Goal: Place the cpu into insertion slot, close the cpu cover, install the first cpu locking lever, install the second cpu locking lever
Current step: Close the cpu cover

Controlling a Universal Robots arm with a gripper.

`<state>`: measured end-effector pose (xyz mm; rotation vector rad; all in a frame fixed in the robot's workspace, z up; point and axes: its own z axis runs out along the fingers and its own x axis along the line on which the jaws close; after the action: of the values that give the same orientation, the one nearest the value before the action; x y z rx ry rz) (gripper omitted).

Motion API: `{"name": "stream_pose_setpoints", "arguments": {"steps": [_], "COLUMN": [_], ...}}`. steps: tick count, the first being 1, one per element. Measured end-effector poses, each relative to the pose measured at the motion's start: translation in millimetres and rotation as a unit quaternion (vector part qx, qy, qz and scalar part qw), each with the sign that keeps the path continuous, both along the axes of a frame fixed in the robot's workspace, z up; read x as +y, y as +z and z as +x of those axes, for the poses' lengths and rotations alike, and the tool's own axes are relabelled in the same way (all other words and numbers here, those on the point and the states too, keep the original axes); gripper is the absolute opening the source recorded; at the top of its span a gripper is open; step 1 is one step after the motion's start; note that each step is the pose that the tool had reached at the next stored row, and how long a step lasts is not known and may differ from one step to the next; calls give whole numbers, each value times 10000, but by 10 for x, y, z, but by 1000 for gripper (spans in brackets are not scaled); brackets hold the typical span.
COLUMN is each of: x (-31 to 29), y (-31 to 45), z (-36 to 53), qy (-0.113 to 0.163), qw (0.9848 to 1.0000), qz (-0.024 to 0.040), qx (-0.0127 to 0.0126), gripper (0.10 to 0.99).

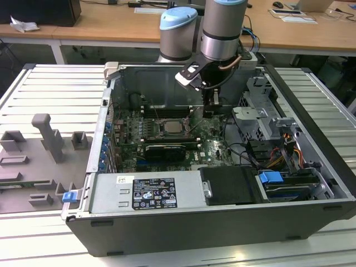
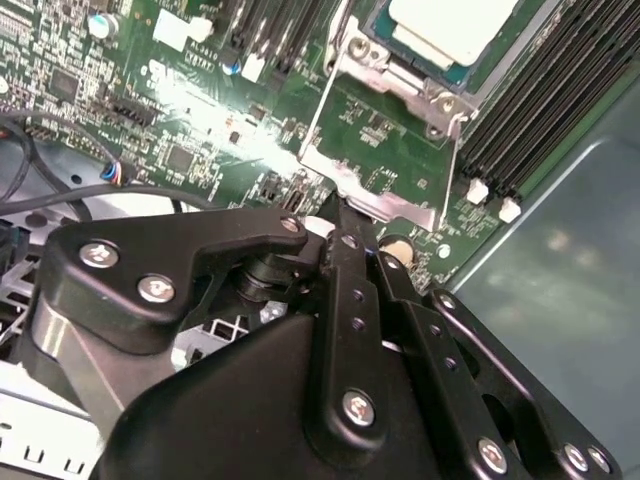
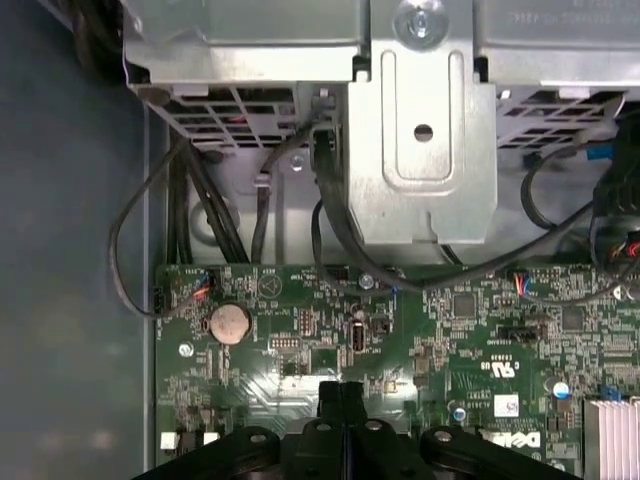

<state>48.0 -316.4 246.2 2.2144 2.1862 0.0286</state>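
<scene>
A: The cpu cover (image 2: 395, 205), the thin square silver metal frame with a cut-out centre: where is it?
B: About mid-way across the green motherboard (image 2: 200, 100), between the two banks of long black memory slots (image 2: 545, 100). It looks swung open off the insertion slot (image 2: 352, 45), the square dark socket with a silver rim. Its free edge points at the black gripper (image 2: 340, 212).
A: And the cpu (image 2: 450, 30), the small square chip with the pale silver-grey metal top?
B: Seated in that slot, uncovered.
A: The jaws?
B: Pressed together, with nothing seen between them. The tip is at the cover's free edge, touching or just short of it; I cannot tell which.
A: How would the cover handle?
B: I judge it light, stiff and smooth, turning only on its hinge. The bar along the free edge is the place to bear on it. A sideways load might bend it, and the chip and socket contacts beneath are fragile.
</scene>
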Motion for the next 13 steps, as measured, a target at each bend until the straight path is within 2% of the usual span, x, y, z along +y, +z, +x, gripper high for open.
{"name": "stream_pose_setpoints", "arguments": {"steps": [13], "x": [0], "y": [0], "z": [-150], "qy": [1], "qw": [10000], "qz": [0], "qx": [0], "gripper": [106]}}
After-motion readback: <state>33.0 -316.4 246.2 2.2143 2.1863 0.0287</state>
